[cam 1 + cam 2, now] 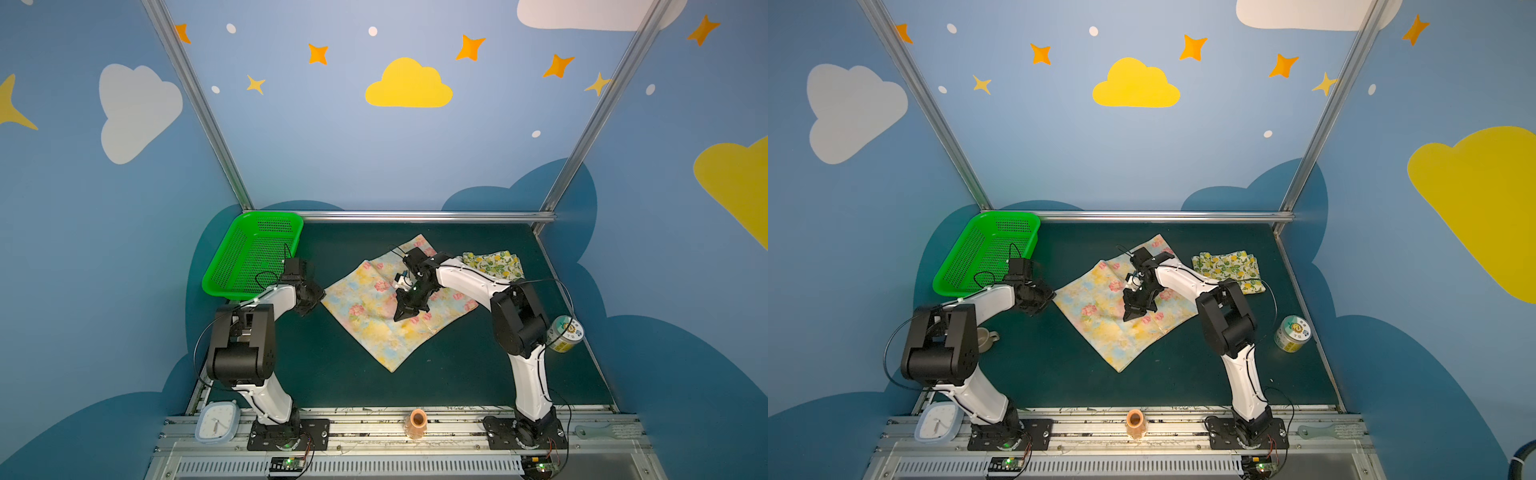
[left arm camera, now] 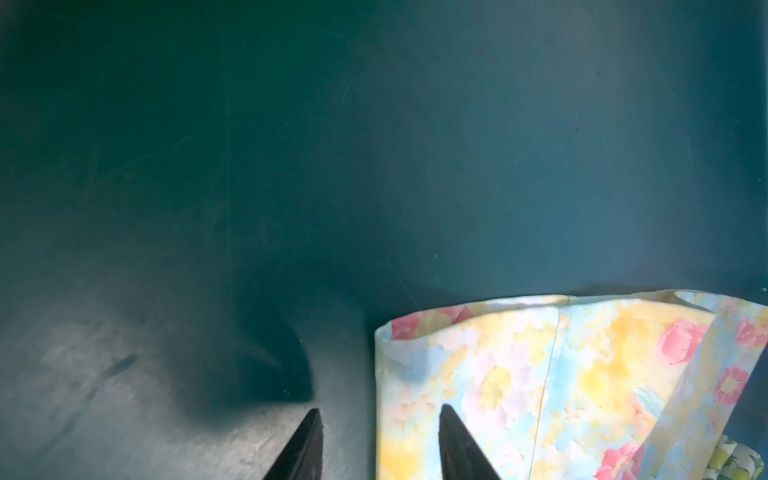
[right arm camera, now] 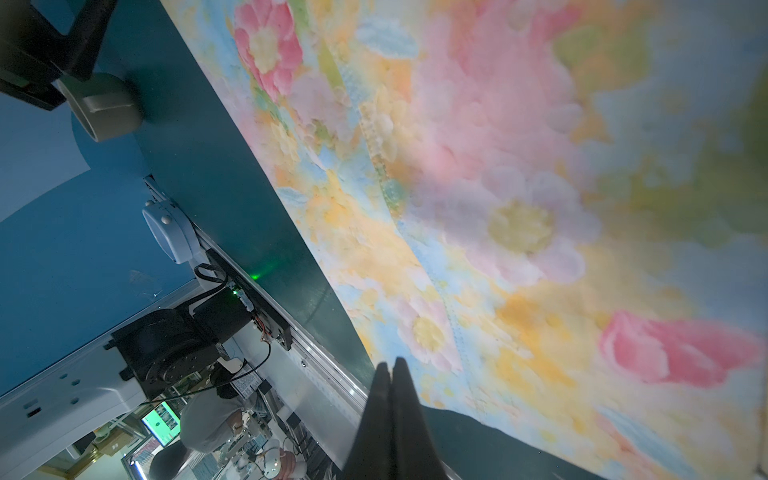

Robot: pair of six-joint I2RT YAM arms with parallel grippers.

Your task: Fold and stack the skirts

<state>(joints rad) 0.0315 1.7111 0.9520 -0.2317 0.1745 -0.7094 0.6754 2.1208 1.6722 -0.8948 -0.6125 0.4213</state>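
On the front rail, nearest the lens in both top views, stands a small orange cup [image 1: 417, 423]. Behind it the dark green mat [image 1: 332, 374] carries the work. The lemon skirt [image 1: 496, 262] lies folded into a small packet at the back right of the mat — that half looks done. The flower skirt [image 1: 370, 328] lies flat in the middle as a wide diamond, near the lemon one but not on it. By my reading it needs folding down further and then stacking with the other, so the task is roughly half finished.

The left gripper [image 2: 380, 407] sits low at the flower skirt's left corner with its jaws apart. One finger is over the cloth and one over bare mat, with the hem between them and nothing pinched. The right gripper [image 3: 390, 362] has its jaws pressed together with no cloth between them — its tip points down at the skirt's middle, though I cannot tell whether it touches.
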